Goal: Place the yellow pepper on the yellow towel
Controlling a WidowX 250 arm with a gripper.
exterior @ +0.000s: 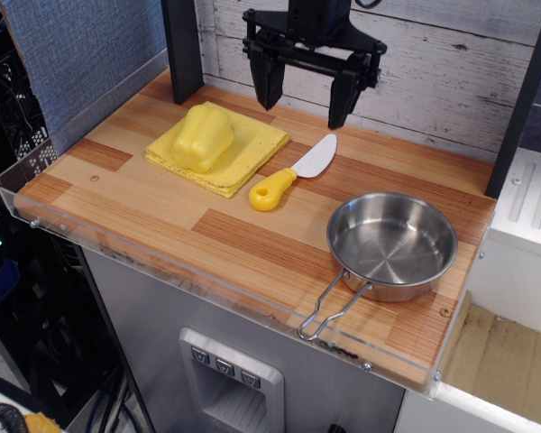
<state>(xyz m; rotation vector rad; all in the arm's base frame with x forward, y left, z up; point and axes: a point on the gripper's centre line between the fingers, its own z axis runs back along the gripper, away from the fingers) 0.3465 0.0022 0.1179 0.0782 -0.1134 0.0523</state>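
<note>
- whitewashed plank wall is standing behind a striped wooden counter [162, 203] with a clear acrylic edge; a dark post is rising at the back left.
- yellow pepper [201, 137] is sitting on the yellow towel [252, 144], toward the towel's left half, lying on its side by the look of it, lobes showing.
- towel is lying flat and folded on the back-left part of the counter, wider than the pepper on every side that shows.
- gripper [307, 97] is hanging above the back of the counter, right of the towel and clear of the pepper; jaws are standing wide apart, holding nothing.
- knife with a yellow handle [293, 173] is lying just beside the towel's right corner; steel pan [392, 245] is resting well apart at front right, wire handle pointing to the front edge.
- judging the task: placement is looking done, pepper resting on cloth.
- handling guess: pepper is looking like hollow plastic, so light and stiff, but glossy and rounded, likely slippery under the pads.
- best hold, if needed again: across the middle, with the pads settling into grooves between lobes, not on the domed tops.
- towel is looking soft and could bunch if nudged.
</note>
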